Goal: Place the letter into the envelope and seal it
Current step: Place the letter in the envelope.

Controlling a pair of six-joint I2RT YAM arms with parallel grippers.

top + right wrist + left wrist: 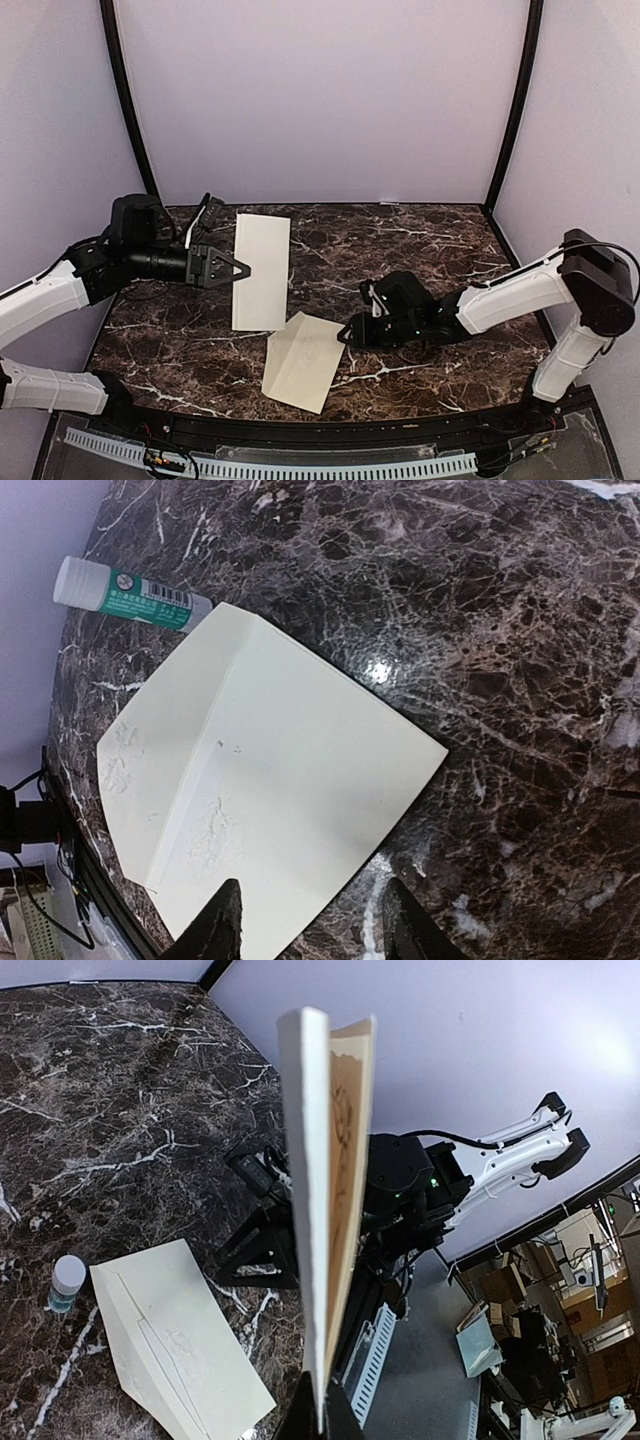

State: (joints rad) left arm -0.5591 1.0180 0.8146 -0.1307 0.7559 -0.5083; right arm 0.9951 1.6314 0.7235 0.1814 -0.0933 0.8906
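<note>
The left tool [243, 268] is clamped on the folded letter [264, 255], holding it above the worktop [430, 240]. The right tool [350, 333] stands half open, empty, at the edge of the flat envelope [303, 362].

The tabletop [420, 240] is patterned as dark brown-black marble, veined in white and tan. The envelope [300, 362] is coloured a plain pale cream. The letter [262, 270] is shown off-white outside, tan with brown markings inside. The small tube [130, 598] is capped white and labelled green. The walls [320, 100] are tinted pale lilac.
</note>
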